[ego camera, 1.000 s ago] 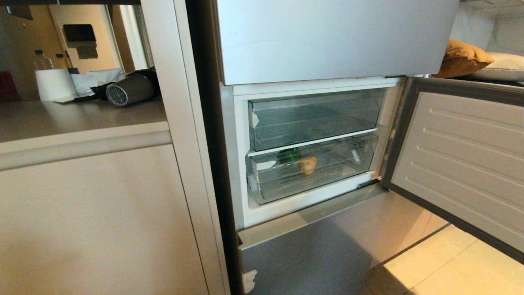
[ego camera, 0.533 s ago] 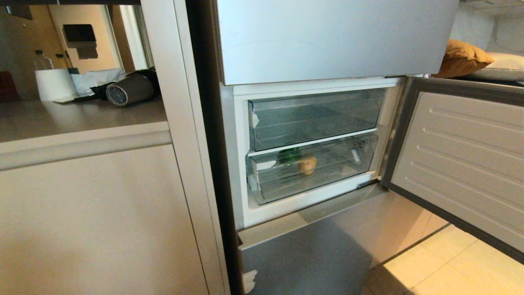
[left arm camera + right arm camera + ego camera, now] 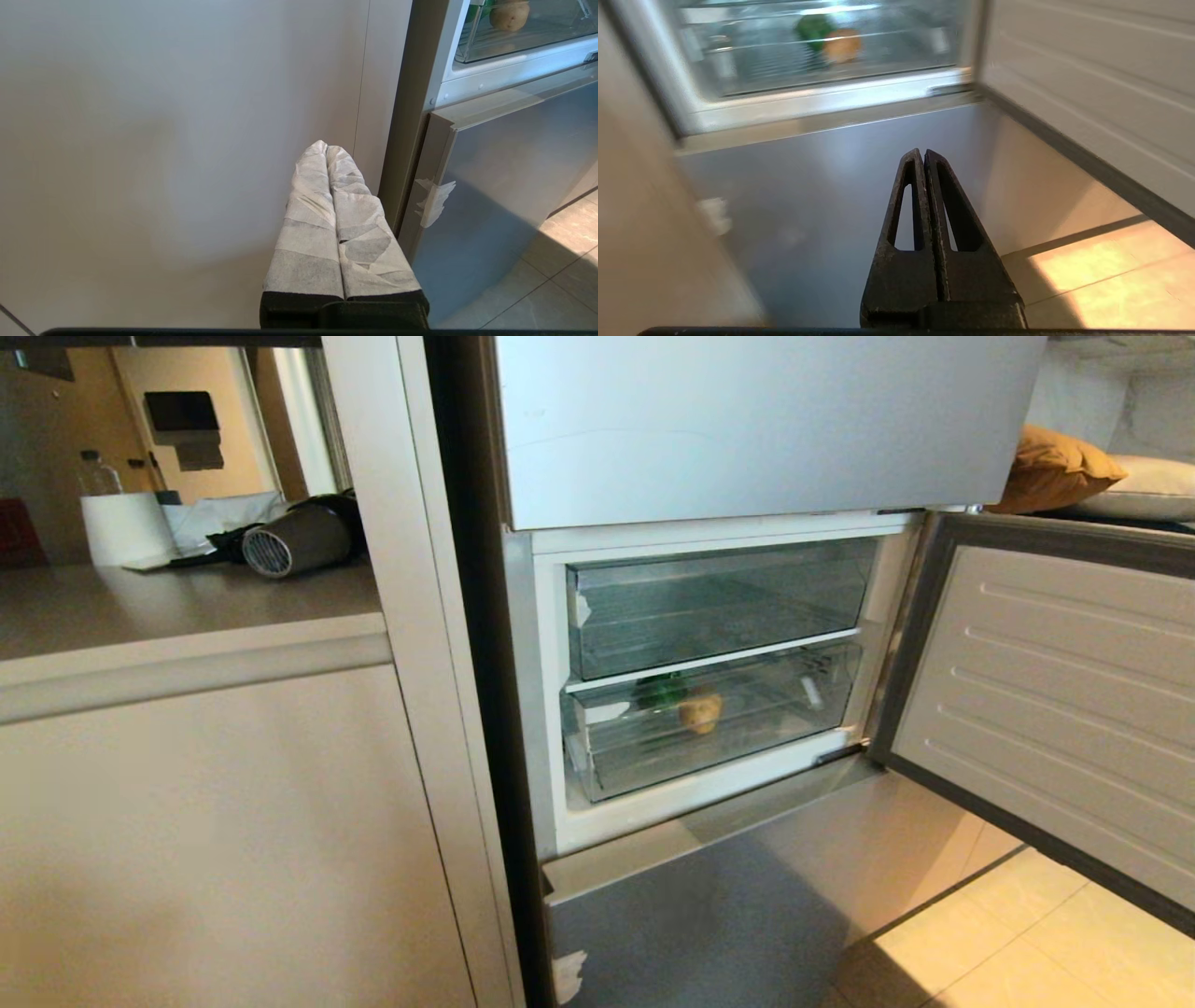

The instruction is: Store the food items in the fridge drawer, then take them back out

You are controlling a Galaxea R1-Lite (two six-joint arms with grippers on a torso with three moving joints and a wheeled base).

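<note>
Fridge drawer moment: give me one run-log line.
lower fridge drawer: pushed in | bun, pepper: inside | right end effector: shut, empty | left end effector: shut

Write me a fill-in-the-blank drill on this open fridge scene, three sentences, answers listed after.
1. The green pepper and the tan bun both lie in the ____ of the two clear drawers.
2. The fridge door hinged on the right stands ____.
3. Low in front of the fridge, the left pincer and the right pincer both have their fingers ____, holding nothing.

Missing words: lower; open; shut
</note>
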